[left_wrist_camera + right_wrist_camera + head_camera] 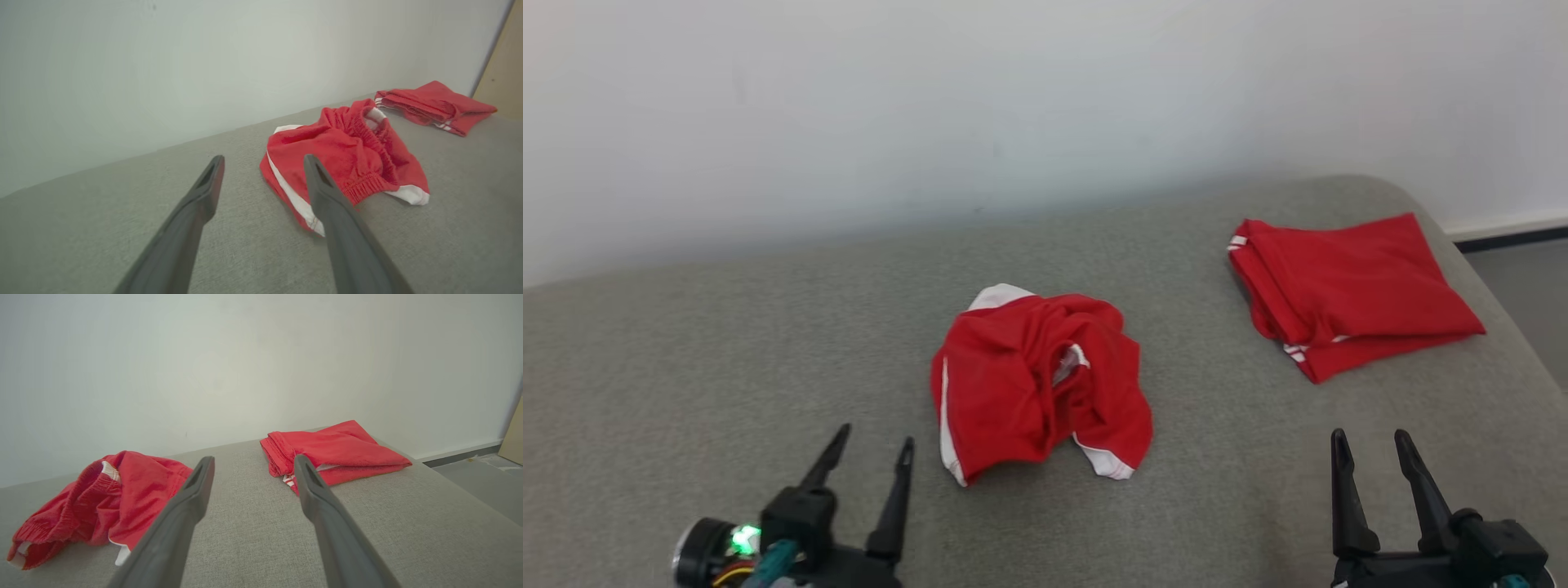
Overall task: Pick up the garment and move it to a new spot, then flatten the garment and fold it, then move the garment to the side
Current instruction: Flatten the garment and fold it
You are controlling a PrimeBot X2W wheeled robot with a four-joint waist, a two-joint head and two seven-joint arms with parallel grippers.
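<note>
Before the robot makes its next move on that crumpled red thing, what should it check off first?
1. The left jaws stand open, holding nothing: ok.
2. The right jaws stand open, holding nothing: ok.
3. The crumpled red shorts lie free on the grey cushion, ahead between both arms: ok.
4. Shorts flat: not ok, bunched in a heap.
5. The folded red garment lies apart from them, to the robot's right: ok.
6. Bare cushion left of the shorts for a new spot: ok.
</note>
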